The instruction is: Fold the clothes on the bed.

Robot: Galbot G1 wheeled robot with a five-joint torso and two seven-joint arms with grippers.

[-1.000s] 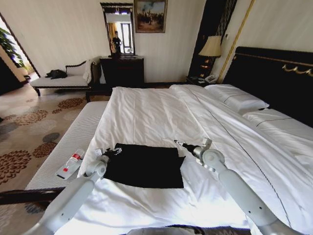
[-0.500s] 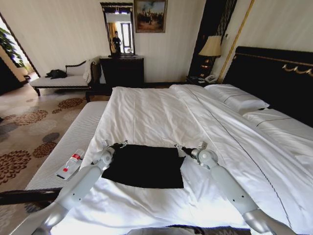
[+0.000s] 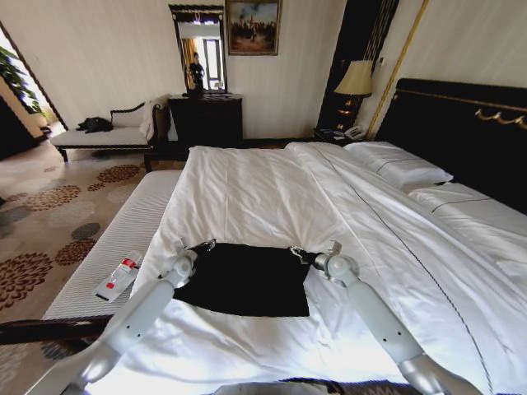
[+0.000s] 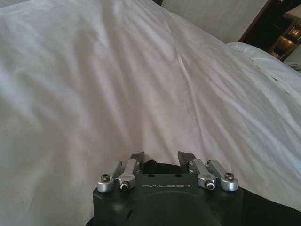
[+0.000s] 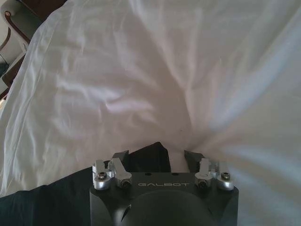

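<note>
The black shirt (image 3: 244, 278) lies on the white bed (image 3: 247, 193), toward six o'clock. The left gripper (image 3: 200, 246) and right gripper (image 3: 298, 253) sit at its far corners, jaws apart around cloth. They might pinch the sheet too, dragging it along.

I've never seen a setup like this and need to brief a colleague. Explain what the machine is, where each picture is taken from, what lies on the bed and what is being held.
This is a wheeled robot with two arms. The wide picture comes from its head camera; the two close pictures come from cameras on its wrists. A folded black soft-fabric T-shirt lies on the large white-sheeted bed. The left end effector sits at the shirt's far left corner, the right end effector at its far right corner. In both wrist views the fingers stand apart with black cloth between them, so neither is clamped. A white bottle with a red label lies on the bench beside the bed.
</note>
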